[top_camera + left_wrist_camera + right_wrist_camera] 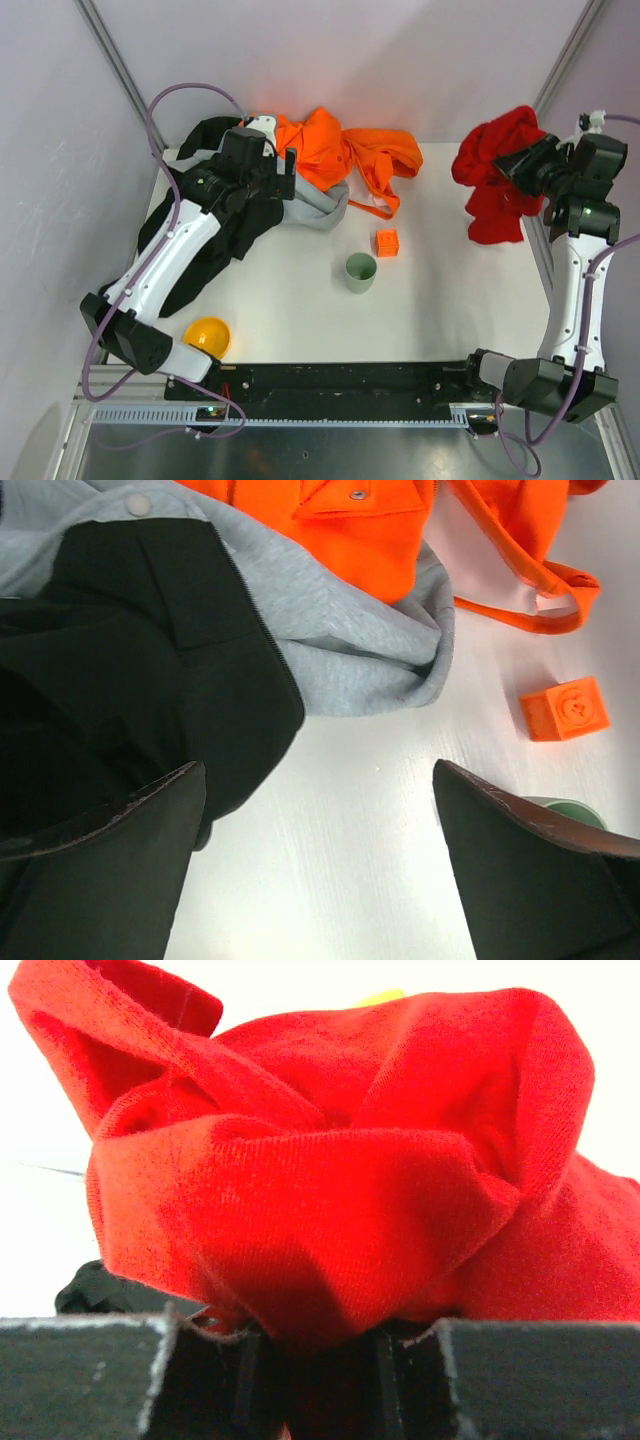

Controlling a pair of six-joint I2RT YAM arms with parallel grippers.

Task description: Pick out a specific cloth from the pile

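The bright red cloth (492,178) hangs bunched at the table's right side, clear of the pile. My right gripper (515,163) is shut on it; in the right wrist view the red cloth (330,1170) fills the frame and is pinched between the jaws. The pile (300,170) of orange, light grey and black garments lies at the back left. My left gripper (287,172) is open and empty well above the pile's edge; in the left wrist view its fingers (110,870) frame bare table beside the black garment (130,670) and grey garment (350,640).
A green cup (360,272) stands mid-table with a small orange cube (387,242) behind it; the cube also shows in the left wrist view (565,709). A yellow-orange bowl (207,335) sits at the front left. An orange strap (530,590) trails from the pile.
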